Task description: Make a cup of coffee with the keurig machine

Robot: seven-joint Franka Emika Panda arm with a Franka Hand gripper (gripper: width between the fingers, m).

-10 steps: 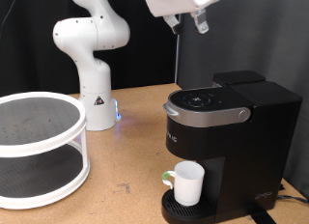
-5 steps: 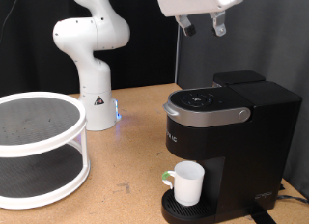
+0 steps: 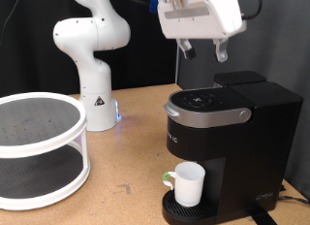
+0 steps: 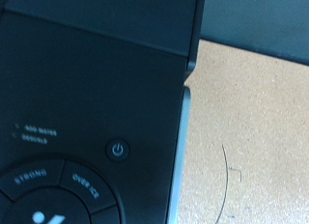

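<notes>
The tabletop (image 3: 136, 138) carried everything, its brown surface also showing beside the coffee maker in the wrist view. The coffee maker (image 3: 228, 147), black with a silver-grey rim, stood closed at the exterior view's right; the wrist view looked straight down on its dark lid, where a power button (image 4: 117, 149) and labelled brew buttons were visible. To the exterior view's left of the coffee maker sat a white two-tier round rack (image 3: 39, 147), and behind it, well apart from the coffee maker, rose the white arm's base (image 3: 92, 60). The hand (image 3: 203, 50) hung in the air above the coffee maker, touching nothing, its two fingers apart with nothing between them. The white cup (image 3: 188, 183) stood upright on the coffee maker's drip tray, under the brew head at its front.
</notes>
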